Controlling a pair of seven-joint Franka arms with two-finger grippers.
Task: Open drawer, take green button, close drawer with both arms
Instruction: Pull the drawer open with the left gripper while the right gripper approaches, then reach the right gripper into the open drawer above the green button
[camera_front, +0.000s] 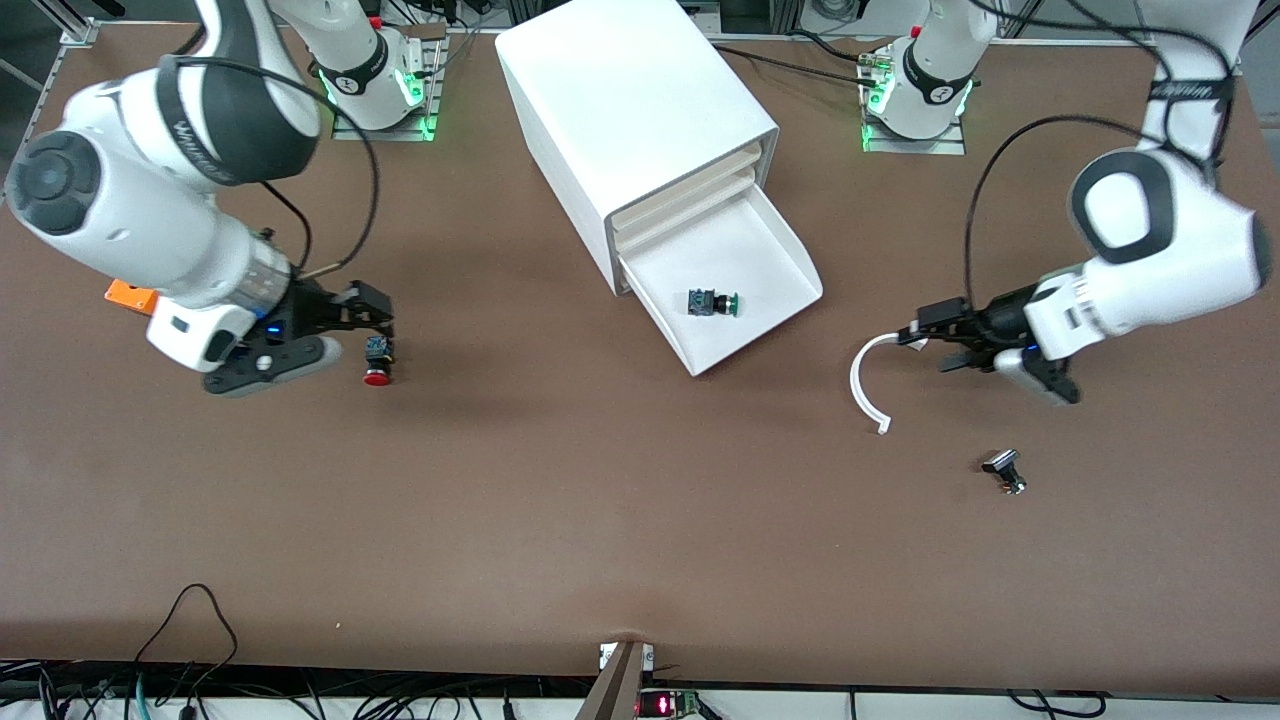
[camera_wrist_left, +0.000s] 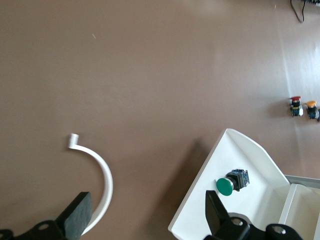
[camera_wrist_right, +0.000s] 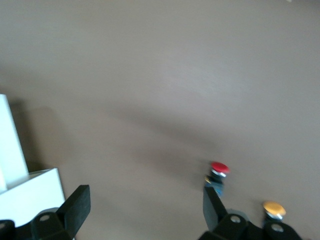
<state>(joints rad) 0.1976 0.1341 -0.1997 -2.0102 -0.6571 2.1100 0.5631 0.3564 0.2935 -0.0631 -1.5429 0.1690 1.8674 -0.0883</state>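
— In the upper middle of the front view, what stands there?
— A big white box cabinet (camera_front: 640, 110), and its lowest shallow white tray drawer (camera_front: 775, 260) is pulled out toward the camera. The small green-capped push button with a black-blue body (camera_front: 712, 302) lies on its side in that drawer.

— And the left gripper (camera_front: 945, 345)?
— At the right of the frame, well above the brown table (camera_front: 600, 500), fingers spread apart, holding nothing. A curved white plastic hook (camera_front: 866, 385) lies on the table, its upper end beside those fingertips in the front view.

— The right gripper (camera_front: 375, 320)?
— At the left of the frame, jaws apart and empty, high above a red-capped button (camera_front: 377, 375). A yellow-capped button (camera_wrist_right: 274, 209) shows beside the red one in the right wrist view.

— Anything else?
— A small dark and silver part (camera_front: 1005, 468) at lower right.
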